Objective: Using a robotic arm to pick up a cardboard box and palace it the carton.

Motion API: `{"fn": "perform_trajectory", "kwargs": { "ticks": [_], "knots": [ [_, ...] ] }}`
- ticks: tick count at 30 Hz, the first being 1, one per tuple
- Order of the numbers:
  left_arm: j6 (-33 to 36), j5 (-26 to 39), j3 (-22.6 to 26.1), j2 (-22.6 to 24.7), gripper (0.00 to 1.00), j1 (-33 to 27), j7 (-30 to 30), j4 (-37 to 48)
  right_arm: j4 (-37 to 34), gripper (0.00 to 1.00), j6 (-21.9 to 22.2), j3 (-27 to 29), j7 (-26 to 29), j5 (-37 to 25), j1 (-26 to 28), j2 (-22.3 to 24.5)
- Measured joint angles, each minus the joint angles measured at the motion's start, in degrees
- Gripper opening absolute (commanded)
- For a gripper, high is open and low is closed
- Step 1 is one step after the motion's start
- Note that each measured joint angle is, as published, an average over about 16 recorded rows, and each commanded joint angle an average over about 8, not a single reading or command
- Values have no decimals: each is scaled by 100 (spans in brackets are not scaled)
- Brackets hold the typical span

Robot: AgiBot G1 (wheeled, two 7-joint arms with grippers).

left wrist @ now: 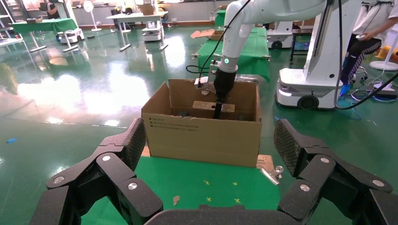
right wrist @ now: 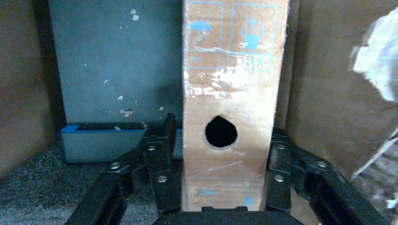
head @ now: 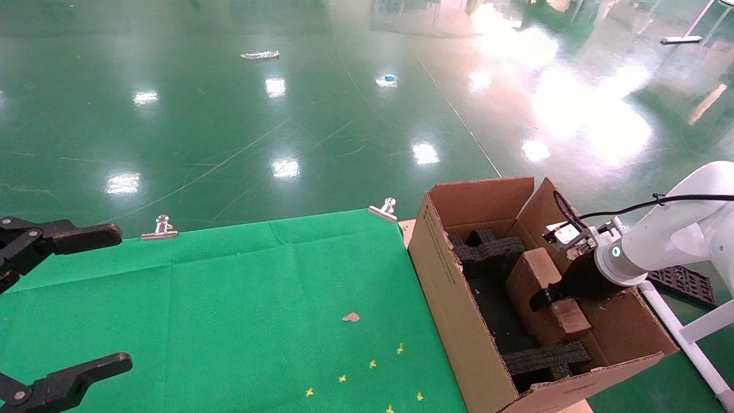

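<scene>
The carton (head: 453, 287) stands open at the right end of the table, with black foam inserts (head: 487, 249) inside. My right gripper (head: 542, 299) reaches down into it, opening around the small cardboard box (head: 536, 269), which stands on its edge inside the carton between the foam pieces. In the right wrist view the cardboard box (right wrist: 230, 70) shows its round hole, with a black finger (right wrist: 162, 154) on each side of it. The left wrist view shows the carton (left wrist: 202, 136), the cardboard box (left wrist: 202, 107) and the right gripper (left wrist: 218, 110) from afar. My left gripper (head: 109, 301) is open and idle at the table's left.
A green cloth (head: 229, 298) covers the table, held by metal clips (head: 160, 228) (head: 384, 209) at its far edge. A cardboard scrap (head: 351, 316) and yellow marks (head: 373, 363) lie on it. A black crate (head: 685, 282) and a white frame (head: 682, 332) stand right of the carton.
</scene>
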Motion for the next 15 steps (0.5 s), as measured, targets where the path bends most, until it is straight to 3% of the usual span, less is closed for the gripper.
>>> {"fn": "perform_trajectory", "kwargs": {
  "ticks": [15],
  "knots": [
    [-2, -3, 5, -2, 100, -1, 2, 0, -63, 100, -86, -10, -110, -19, 220, -24]
  ]
}}
